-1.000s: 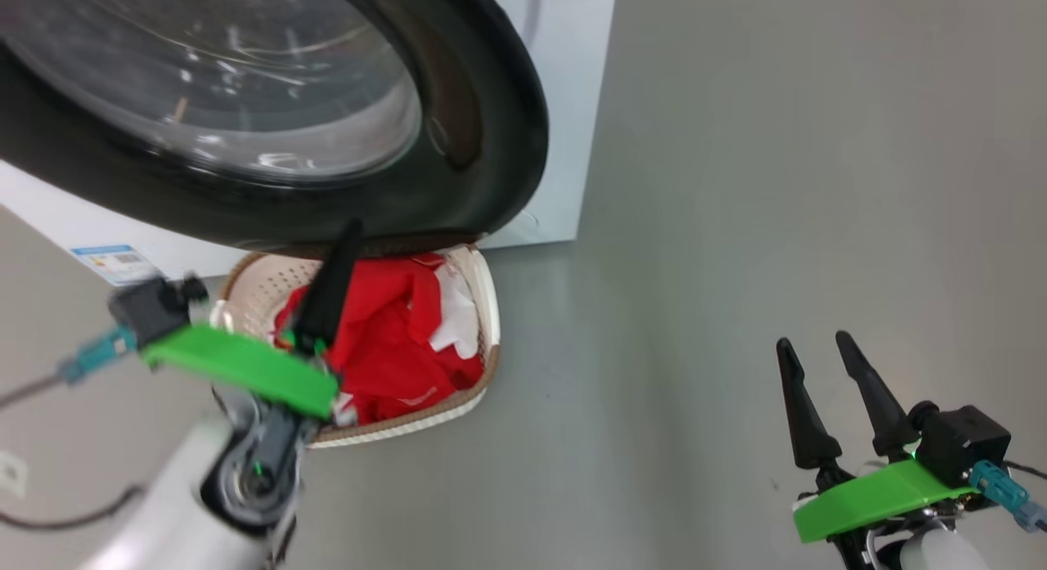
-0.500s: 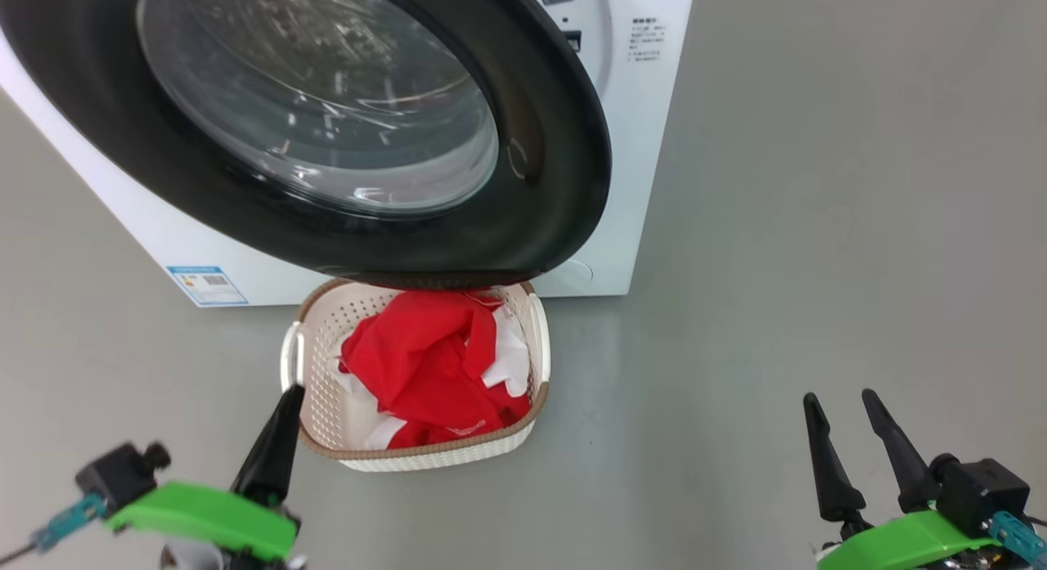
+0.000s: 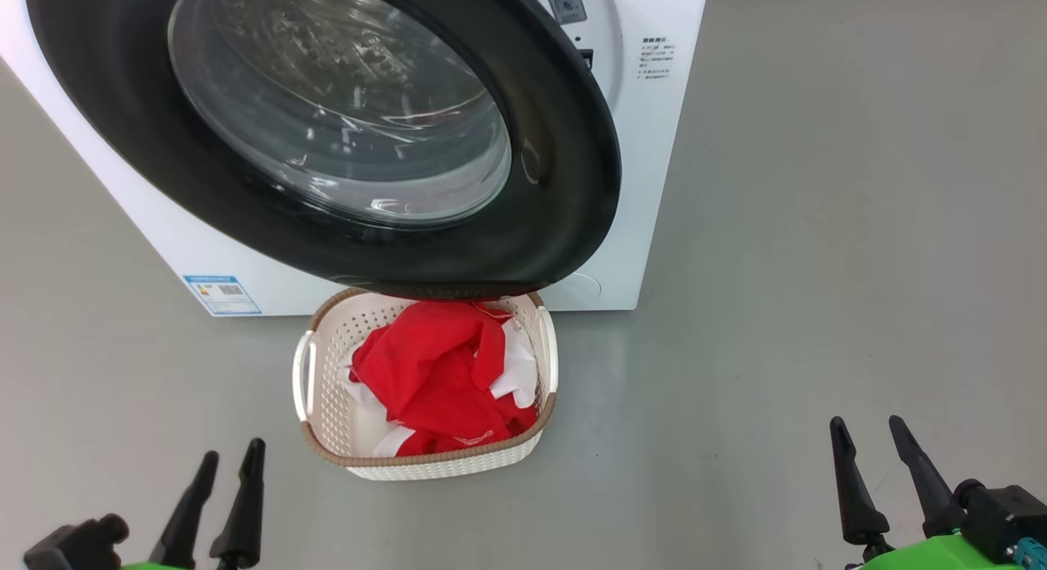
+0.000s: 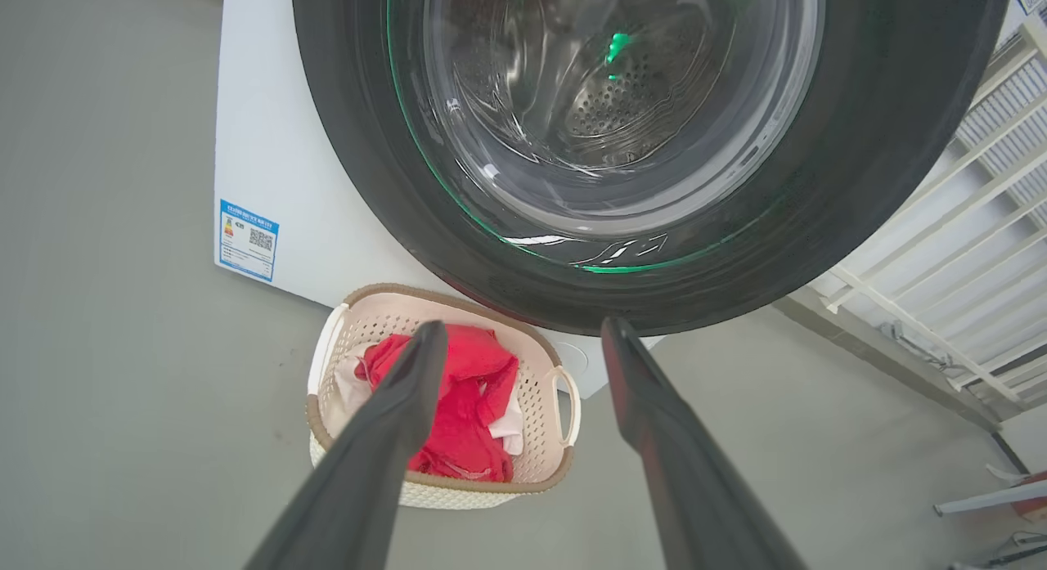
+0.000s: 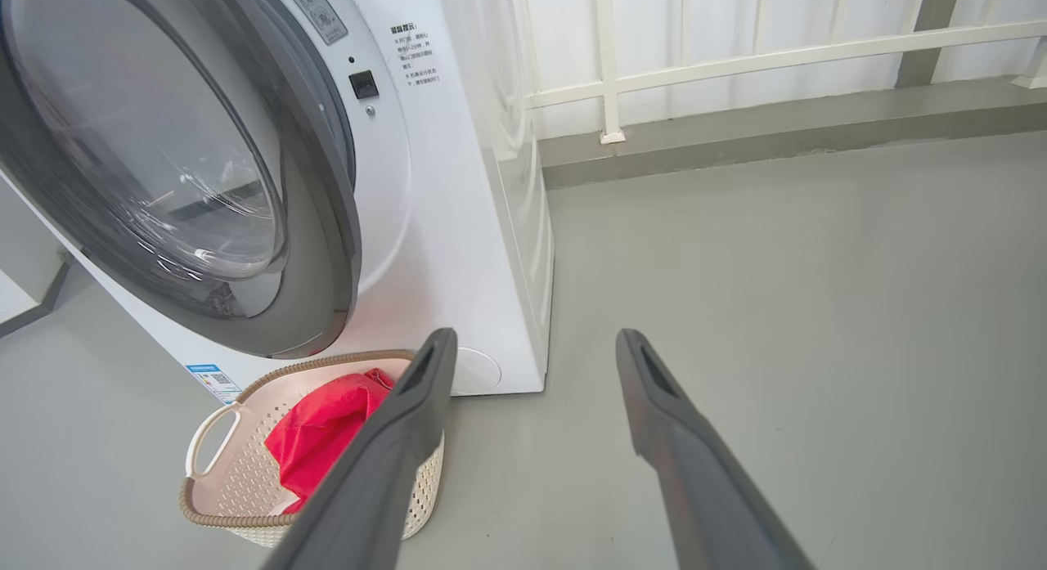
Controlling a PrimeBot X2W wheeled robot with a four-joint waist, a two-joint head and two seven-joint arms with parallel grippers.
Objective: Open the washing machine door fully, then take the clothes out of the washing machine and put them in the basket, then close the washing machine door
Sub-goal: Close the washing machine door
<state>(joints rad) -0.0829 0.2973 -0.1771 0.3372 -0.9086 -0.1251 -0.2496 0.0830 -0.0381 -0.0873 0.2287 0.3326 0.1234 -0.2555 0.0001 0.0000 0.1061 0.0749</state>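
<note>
Closing the door outstanding; clothes already in basket

Washing machine door (image 3: pixel 343 120), upper centre of frame, stands ajar from the washing machine (image 3: pixel 654 145). Judged rigid and weighty, with a slippery glossy rim: push flat on the black rim, not the glass. Clothes (image 3: pixel 433 374), soft and light, lie in the basket (image 3: pixel 425 465) at lower centre, its far rim under the door's lower edge. Left gripper (image 3: pixel 233 450) and right gripper (image 3: pixel 865 423) are released and empty at the bottom corners. Open floor (image 3: pixel 818 226) lies to the right of frame.
</note>
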